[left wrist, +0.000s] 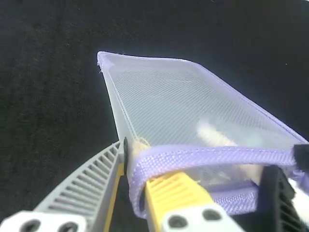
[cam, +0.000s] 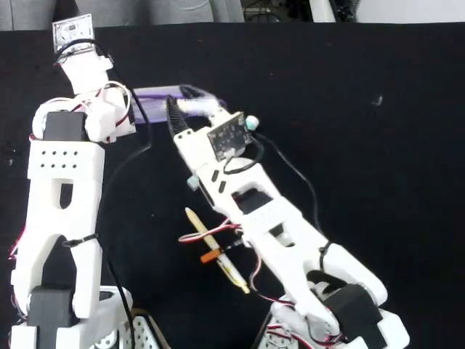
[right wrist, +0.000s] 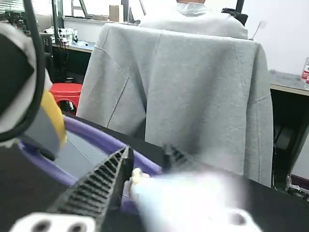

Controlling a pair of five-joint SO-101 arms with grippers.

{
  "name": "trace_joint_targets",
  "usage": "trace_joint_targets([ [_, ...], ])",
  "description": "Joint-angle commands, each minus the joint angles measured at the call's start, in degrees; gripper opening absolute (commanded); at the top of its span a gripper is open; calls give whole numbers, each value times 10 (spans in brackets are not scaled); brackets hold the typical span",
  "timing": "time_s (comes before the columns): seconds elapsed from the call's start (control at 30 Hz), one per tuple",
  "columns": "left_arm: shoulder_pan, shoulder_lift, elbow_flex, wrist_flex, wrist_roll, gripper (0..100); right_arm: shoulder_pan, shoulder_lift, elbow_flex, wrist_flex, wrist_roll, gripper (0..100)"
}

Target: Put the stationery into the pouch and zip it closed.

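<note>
Black table (cam: 378,145) — left end effector (left wrist: 129,162) tight on the pouch (left wrist: 193,106) rim.

Left arm (cam: 64,182) stretched forward, left gripper (left wrist: 133,165) fingers (left wrist: 87,188) clamped, right gripper (cam: 178,118) angled in alongside

Held up above the far back of the table (cam: 378,145), left of centre: pouch (cam: 154,98), mouth edge pinched in left claw (left wrist: 133,159). Just right of it, at the mouth: right claw (cam: 178,120). Nearer the front, between both arms: pencil (cam: 196,223), flat on table, partly under right arm.
</note>
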Motion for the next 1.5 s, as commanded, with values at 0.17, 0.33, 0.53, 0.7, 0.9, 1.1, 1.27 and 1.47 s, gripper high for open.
trace_joint_targets([
  [0.17, -15, 80, -108, -12, 5, 29, 1, -117, -48, 156, 2, 178],
  [0.33, -10, 153, -169, 6, 50, 29, 0, -243, -96, 321, -3, 178],
  [0.53, 16, 225, -263, 81, 58, 29, 4, -334, -138, 420, 3, 178],
  [0.7, 3, 251, -346, 124, 58, 29, 52, -370, -168, 476, 3, 178],
  [0.9, -43, 256, -442, 156, 57, 29, 127, -379, -253, 629, 4, 177],
  [1.1, -103, 256, -502, 154, 14, 29, 141, -379, -291, 848, 160, 175],
  [1.27, -113, 256, -532, 157, -20, 29, 141, -382, -266, 994, 280, 174],
  [1.47, -115, 255, -529, 158, -19, 29, 138, -379, -172, 1049, 381, 174],
])
